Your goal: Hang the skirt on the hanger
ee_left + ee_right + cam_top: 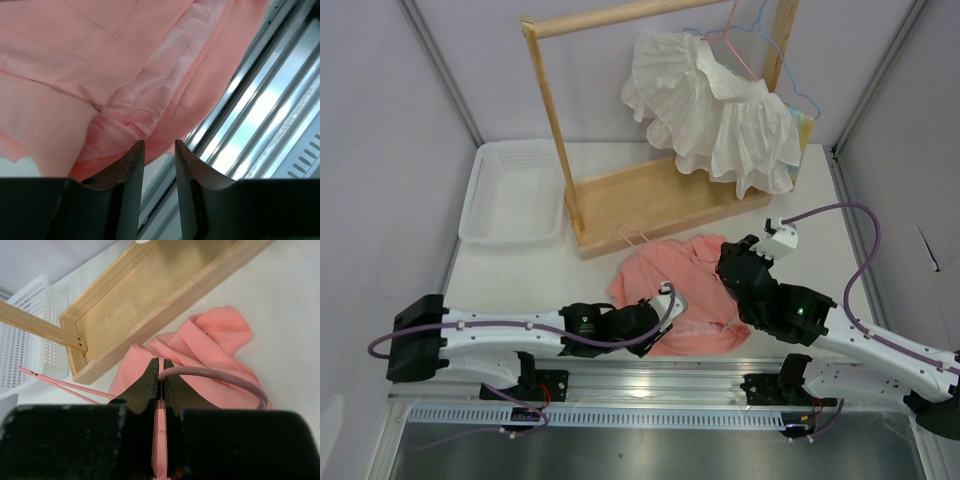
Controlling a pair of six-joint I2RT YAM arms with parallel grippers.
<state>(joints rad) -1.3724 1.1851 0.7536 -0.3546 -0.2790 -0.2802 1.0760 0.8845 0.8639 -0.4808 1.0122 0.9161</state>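
Right fingers [148,385] around hanger [159,440], over skirt [215,340]

The skirt [695,290] is plain salmon-pink, with a paler, glossier pink band. The hanger [50,379] is pale pink wire. At upper right, the ruffled garment [720,105] is white. The rack [650,200] is light wood, the latticed basket [510,190] is white, and the counter [840,230] is white.

I am working in a robotics lab booth: plain pale walls [380,100] are boxing in a white table [510,272], and my left arm [500,330] and right arm [880,350] are sitting bolted to a metal rail [660,377].
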